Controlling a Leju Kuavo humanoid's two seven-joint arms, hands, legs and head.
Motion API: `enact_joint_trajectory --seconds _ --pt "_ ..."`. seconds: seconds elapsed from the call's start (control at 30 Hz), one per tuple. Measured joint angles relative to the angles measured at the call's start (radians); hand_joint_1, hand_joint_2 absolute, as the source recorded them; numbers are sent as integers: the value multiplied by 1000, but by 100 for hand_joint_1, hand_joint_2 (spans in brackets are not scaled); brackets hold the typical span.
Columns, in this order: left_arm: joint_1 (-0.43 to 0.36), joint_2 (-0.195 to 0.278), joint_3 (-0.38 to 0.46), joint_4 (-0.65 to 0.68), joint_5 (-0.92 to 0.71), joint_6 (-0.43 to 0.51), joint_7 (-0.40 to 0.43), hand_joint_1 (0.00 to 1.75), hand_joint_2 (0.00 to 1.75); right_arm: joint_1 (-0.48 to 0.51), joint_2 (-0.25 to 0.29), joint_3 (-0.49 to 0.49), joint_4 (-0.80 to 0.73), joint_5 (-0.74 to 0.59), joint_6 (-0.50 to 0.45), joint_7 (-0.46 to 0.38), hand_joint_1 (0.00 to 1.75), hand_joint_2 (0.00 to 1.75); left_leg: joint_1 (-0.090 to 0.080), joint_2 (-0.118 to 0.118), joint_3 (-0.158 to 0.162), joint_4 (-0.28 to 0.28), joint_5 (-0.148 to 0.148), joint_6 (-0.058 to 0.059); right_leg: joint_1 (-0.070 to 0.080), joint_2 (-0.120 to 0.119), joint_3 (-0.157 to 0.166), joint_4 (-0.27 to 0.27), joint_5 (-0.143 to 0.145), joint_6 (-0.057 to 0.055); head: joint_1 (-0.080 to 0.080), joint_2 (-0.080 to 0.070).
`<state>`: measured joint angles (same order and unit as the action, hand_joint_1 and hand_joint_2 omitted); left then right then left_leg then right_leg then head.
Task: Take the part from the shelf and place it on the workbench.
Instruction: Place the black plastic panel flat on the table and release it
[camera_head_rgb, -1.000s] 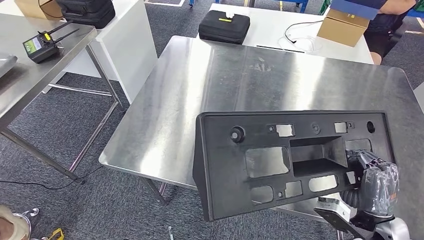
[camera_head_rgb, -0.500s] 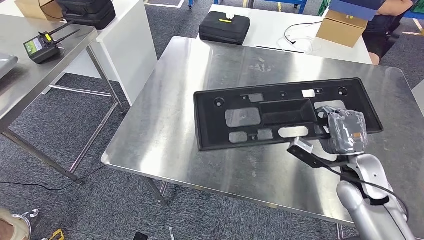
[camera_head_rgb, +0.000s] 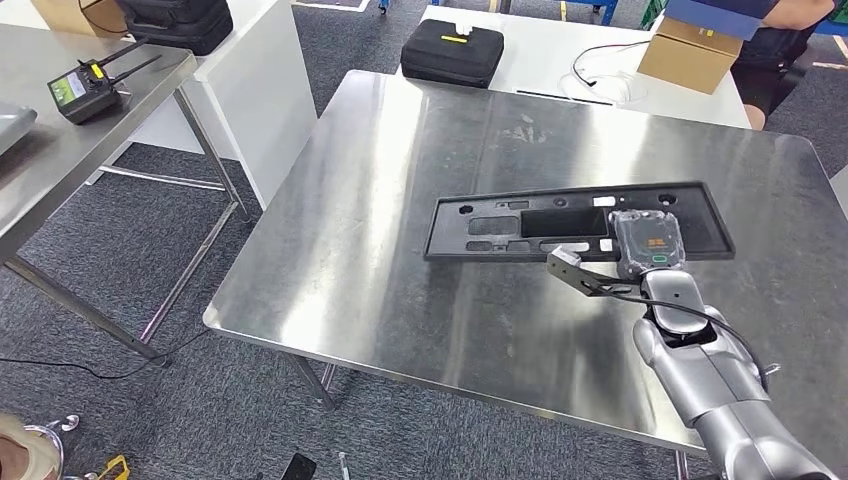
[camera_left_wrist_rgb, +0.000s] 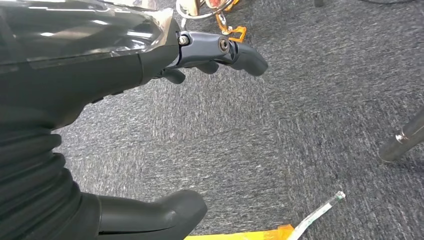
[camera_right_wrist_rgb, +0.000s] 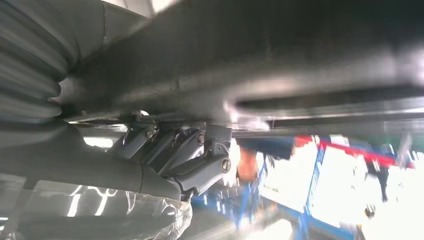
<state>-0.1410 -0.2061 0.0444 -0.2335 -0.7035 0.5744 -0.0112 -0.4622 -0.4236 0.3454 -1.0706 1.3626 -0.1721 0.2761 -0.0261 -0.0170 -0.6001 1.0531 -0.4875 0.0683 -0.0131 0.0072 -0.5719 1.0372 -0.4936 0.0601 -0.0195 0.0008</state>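
The part (camera_head_rgb: 500, 222) is a long black plastic panel with several cut-outs. It is held nearly flat above the steel workbench (camera_head_rgb: 400, 180), right of its middle. My right hand (camera_head_rgb: 648, 243) is at the panel's near edge toward its right end and grips it. In the right wrist view its dark fingers (camera_right_wrist_rgb: 192, 155) lie against the upper face of the part (camera_right_wrist_rgb: 300, 60). My left hand (camera_left_wrist_rgb: 100, 65) hangs over grey carpet, fingers apart, holding nothing.
A black case (camera_head_rgb: 451, 52), a white cable (camera_head_rgb: 600, 75) and a cardboard box (camera_head_rgb: 692, 52) sit on the white table behind the workbench. A person (camera_head_rgb: 775, 60) stands at the far right. A second steel table (camera_head_rgb: 60, 160) on the left carries a remote controller (camera_head_rgb: 82, 90).
My right arm has reached forward and lowered. The part went from upright near the front edge to being held nearly flat farther in above the workbench.
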Motion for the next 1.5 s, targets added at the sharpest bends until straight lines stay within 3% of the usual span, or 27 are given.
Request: enact_joint_trajectory --seconds 0.43,0.57,0.7,0.83,1.27,1.5 --pt "0 -1 2 0 69 -14 -23 0 175 82 -8 -44 118 33 -15 -3 166 175 0 -2 0 0 0 0 0 -1 0 -2 0 0 0 0" --pt "0 2 8 -4 100 -10 -70 0 175 139 -29 -102 118 40 -30 -22 0 0 0 -3 -1 0 0 0 0 -3 1 -2 0 0 0 0" --pt "-5 7 10 -15 110 -14 -76 0 175 178 -52 -161 97 41 -37 -35 0 0 0 -3 -1 0 0 0 0 -3 1 -3 0 0 0 0" --pt "-12 7 8 -17 100 -18 -72 0 0 197 -65 -193 81 41 -38 -38 0 0 0 -3 0 0 0 0 0 -3 2 -3 0 0 0 0" --pt "-13 -1 -36 -17 81 -11 -59 0 0 303 -87 -278 -36 -54 -1 -101 0 0 0 -2 0 0 -1 1 0 -3 3 -4 0 0 0 0" --pt "-8 3 -41 -17 130 -17 -97 0 0 320 -119 -371 -245 -438 78 -266 0 0 0 -3 0 0 0 1 -1 -3 3 -4 0 0 0 0"
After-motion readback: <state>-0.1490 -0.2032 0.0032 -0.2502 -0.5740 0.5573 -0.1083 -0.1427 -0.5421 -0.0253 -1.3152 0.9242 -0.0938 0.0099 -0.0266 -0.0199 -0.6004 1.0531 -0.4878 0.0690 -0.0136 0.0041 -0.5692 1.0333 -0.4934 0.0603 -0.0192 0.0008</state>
